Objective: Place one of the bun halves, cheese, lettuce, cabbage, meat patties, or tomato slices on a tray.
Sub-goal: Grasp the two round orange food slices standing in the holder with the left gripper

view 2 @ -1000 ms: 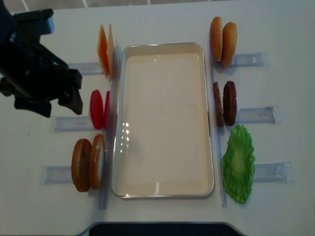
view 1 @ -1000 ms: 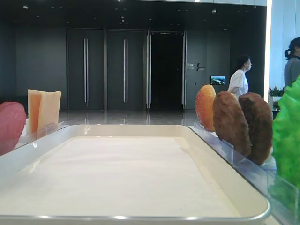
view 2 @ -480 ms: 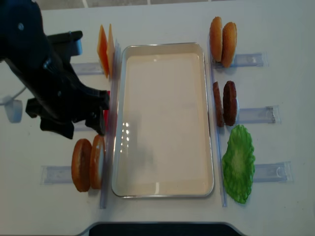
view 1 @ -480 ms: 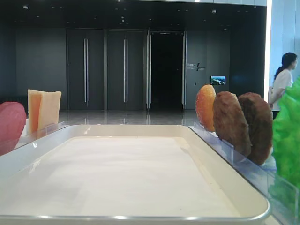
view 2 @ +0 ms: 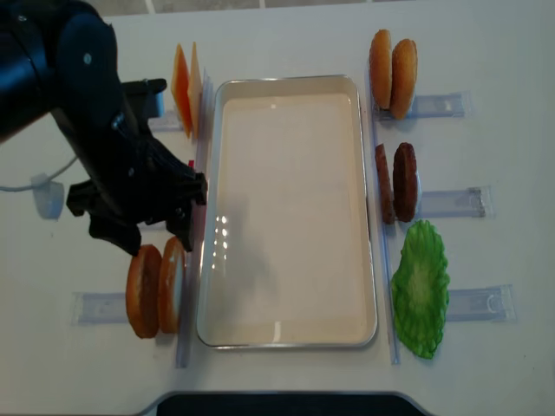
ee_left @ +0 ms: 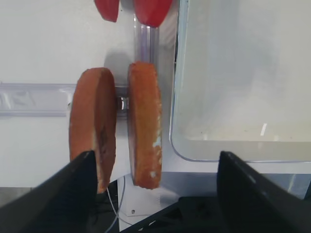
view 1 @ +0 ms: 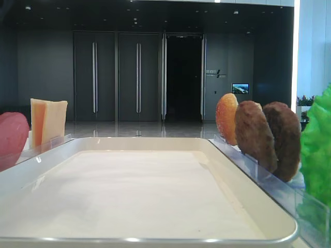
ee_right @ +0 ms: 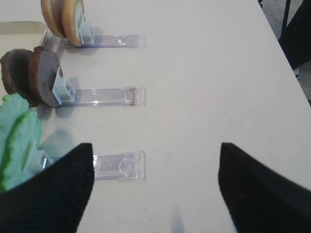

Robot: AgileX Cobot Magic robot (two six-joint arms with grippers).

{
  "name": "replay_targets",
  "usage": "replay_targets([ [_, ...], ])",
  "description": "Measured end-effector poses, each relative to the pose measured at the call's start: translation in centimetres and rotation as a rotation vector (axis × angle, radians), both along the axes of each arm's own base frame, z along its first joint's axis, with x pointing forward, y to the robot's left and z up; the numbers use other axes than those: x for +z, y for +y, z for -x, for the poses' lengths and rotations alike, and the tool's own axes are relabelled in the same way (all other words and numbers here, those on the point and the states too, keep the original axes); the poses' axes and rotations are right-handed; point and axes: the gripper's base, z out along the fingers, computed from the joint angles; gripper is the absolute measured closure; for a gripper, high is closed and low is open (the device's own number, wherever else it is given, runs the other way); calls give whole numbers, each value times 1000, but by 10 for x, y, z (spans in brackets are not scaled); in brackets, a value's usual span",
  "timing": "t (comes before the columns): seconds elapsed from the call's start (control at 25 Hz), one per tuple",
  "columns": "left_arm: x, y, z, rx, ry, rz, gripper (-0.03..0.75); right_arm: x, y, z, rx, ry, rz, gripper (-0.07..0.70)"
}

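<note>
The cream tray (view 2: 290,217) lies mid-table with nothing in it. My left gripper (view 2: 152,238) (ee_left: 155,194) hangs open just above two upright bun halves (view 2: 156,290) (ee_left: 144,124) left of the tray, touching neither. The arm covers most of the tomato slices (ee_left: 152,9). Cheese (view 2: 184,87) stands at the far left. On the right stand two more bun halves (view 2: 392,65), meat patties (view 2: 396,182) and lettuce (view 2: 421,290). My right gripper (ee_right: 153,194) is open over bare table beside the lettuce (ee_right: 17,141).
Clear plastic holders (view 2: 447,201) (ee_right: 119,165) stick out from each food pair on both sides of the tray. A cable with a small white piece (view 2: 43,195) lies at the far left. The table's near edge (ee_left: 233,179) runs just beyond the tray.
My left arm has swung right and nearer, from the table's left side to above the tomato slices and the left bun halves. A person in the background has walked out of view.
</note>
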Motion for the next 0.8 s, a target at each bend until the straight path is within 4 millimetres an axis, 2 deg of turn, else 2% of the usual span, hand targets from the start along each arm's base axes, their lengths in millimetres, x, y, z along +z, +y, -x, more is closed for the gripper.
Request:
replay_targets([
  [0.36,-18,-6,-7,-6,56,-29,136,0,0,0,0,0,0,97],
  [0.8,-29,-10,-10,-41,86,-55,136,0,0,0,0,0,0,100],
])
